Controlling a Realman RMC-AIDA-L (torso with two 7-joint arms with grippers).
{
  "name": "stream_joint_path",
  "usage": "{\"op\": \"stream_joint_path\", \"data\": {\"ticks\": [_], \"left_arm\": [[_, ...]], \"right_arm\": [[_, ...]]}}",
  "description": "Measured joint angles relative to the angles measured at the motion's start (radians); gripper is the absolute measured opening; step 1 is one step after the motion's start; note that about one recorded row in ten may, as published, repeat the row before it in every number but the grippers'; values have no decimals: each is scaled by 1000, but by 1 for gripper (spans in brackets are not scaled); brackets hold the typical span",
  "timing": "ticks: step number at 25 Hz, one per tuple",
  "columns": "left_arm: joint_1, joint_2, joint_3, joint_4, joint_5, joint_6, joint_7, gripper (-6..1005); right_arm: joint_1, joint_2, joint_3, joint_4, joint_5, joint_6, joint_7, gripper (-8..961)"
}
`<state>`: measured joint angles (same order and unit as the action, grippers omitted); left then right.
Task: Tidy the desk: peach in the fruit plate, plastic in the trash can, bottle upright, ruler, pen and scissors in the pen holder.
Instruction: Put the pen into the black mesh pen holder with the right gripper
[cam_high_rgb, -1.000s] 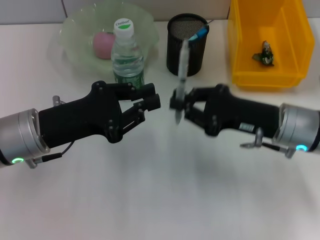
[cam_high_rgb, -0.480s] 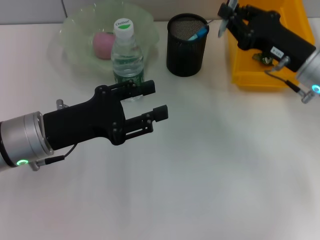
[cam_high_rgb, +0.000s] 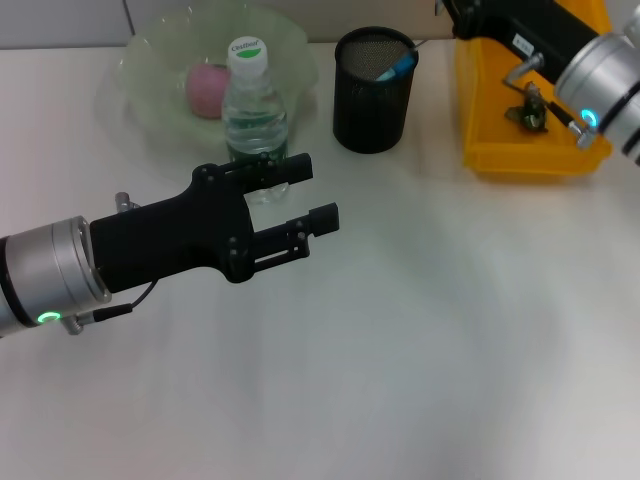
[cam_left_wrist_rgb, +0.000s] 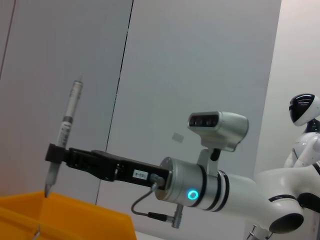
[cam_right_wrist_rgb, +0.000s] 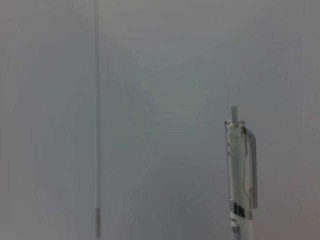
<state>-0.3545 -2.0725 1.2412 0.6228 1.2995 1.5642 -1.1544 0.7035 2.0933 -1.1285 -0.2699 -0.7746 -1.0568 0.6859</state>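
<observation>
Left gripper (cam_high_rgb: 305, 200) over bare table (cam_high_rgb: 420, 330), just in front of bottle (cam_high_rgb: 255, 105); fingers spread wide, nothing between them. Bottle upright, white cap on, standing against the near rim of fruit plate (cam_high_rgb: 145, 60). Peach (cam_high_rgb: 207, 88) inside plate, behind bottle.

Right gripper (cam_left_wrist_rgb: 56, 155) raised at far right, above the yellow bin (cam_high_rgb: 480, 100); fingertips cut off by the top edge in head view. From left wrist view: fingers clamped on pen (cam_left_wrist_rgb: 64, 135) near its lower third, pen close to vertical, tip down, over the bin's edge. Right wrist view shows only the pen's clear clip end against a grey wall.

Holder (cam_high_rgb: 373, 90), black mesh, between plate and bin, well apart from right gripper; blue item (cam_high_rgb: 397, 68) leaning inside, possibly another pen, too small to tell. Small dark scrap (cam_high_rgb: 527, 110) on bin floor.
</observation>
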Motion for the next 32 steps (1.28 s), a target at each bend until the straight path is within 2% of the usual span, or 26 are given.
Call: {"op": "stream_joint_path", "data": {"ticks": [3,5,10,24,32], "left_arm": [[-5,0,-3,0,-1,-3,0,646],[-8,0,-5,0,-2,-4,0,646],[-24,0,-4,0,-2,-30,1,646],[-39,0,-4,1,-2,-49,-3,647],[-40,0,-6,0,-2,-49,-4,647]], "right_arm": [[24,0,0,12,7,41,-6,139],[71,0,-1,38,8,119,-6,139],[104,0,-4,67,2,153,-10,139],[108,-1,-72,87,0,158,-9,139],[105,-1,-78,82,5,159,-10,205]]}}
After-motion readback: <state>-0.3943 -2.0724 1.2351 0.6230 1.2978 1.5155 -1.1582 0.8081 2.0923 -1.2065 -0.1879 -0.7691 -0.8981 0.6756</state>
